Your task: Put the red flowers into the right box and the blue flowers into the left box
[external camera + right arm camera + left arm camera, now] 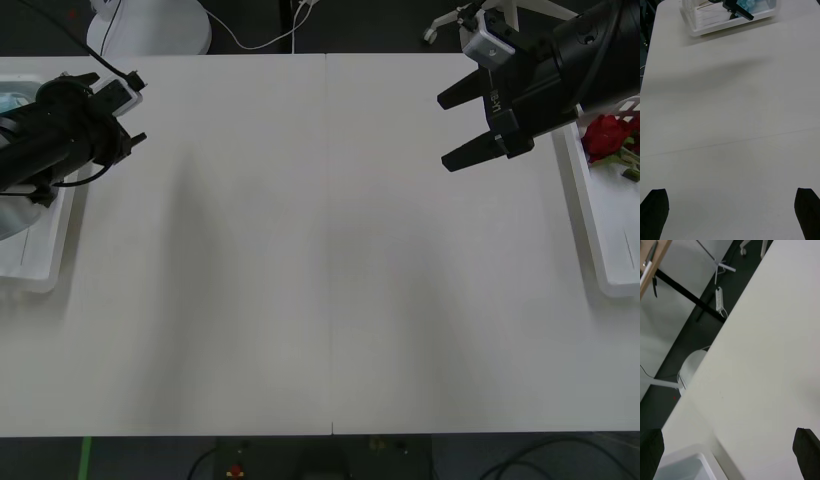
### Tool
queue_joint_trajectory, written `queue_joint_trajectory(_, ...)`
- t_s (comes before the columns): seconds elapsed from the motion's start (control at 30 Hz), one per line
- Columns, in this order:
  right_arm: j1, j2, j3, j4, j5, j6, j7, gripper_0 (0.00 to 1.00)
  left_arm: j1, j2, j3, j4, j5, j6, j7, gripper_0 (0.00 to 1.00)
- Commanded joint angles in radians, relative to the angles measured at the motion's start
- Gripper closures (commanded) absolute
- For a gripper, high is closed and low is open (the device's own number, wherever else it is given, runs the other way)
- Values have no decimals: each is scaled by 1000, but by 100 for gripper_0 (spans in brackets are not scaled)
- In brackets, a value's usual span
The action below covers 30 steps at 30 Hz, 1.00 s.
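The table between the two arms lies bare. The right gripper hangs with its black fingers spread wide and nothing between them, just short of the rim of the right box. Behind those fingers, past the wrist, the red flowers lie in that box: dark-red heads with a bit of green leaf beside them.

The left gripper sits over the inner edge of the left box. From its wrist view both fingertips stand apart at the corners, so its jaws are released and empty too. In the right wrist view, far ahead of the open fingers, the blue flowers show as a pale turquoise puff inside the slotted white tray.

As I judge it, both kinds are light and soft; the heads would crush or shed under a hard pinch, and the thin stems bend and slip. The stem just below the head looks like the safest place to grip.

Much is hidden. The arms cover part of each box, both boxes are cut off at the edges, and I cannot count the flowers or see their stems.
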Motion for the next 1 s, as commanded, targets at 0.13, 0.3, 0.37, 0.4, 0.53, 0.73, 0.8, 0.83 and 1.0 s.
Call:
queue_joint_trajectory(0.13, 0, -32, -11, -16, 4, -6, -14, 3, -42, 4, 16, -127, 235, 283, -313, 0)
queue_joint_trajectory(0.3, 0, -32, -11, -16, 4, -6, -14, 3, -42, -61, 69, -179, 397, 462, -464, 0)
queue_joint_trajectory(0.37, 0, -32, -11, -16, 4, -6, -14, 3, -43, -102, 114, -194, 459, 547, -553, 0)
queue_joint_trajectory(0.4, 0, -32, -11, -16, 4, -6, -14, 3, -43, -126, 148, -196, 502, 594, -612, 0)
queue_joint_trajectory(0.53, 0, -32, -11, -16, 4, -6, -14, 3, -42, -209, 287, -167, 679, 706, -856, 0)
queue_joint_trajectory(0.73, 0, -32, -11, -16, 4, -6, -14, 3, -42, -340, 517, -55, 905, 900, -1153, 0)
queue_joint_trajectory(0.8, 0, -32, -11, -16, 4, -6, -14, 3, -42, -386, 594, -32, 928, 964, -1253, 0)
queue_joint_trajectory(0.83, 0, -32, -11, -16, 4, -6, -14, 3, -42, -396, 617, -24, 940, 983, -1284, 0)
queue_joint_trajectory(1.0, 0, -32, -11, -16, 4, -6, -14, 3, -42, -413, 738, 57, 1134, 1087, -1401, 0)
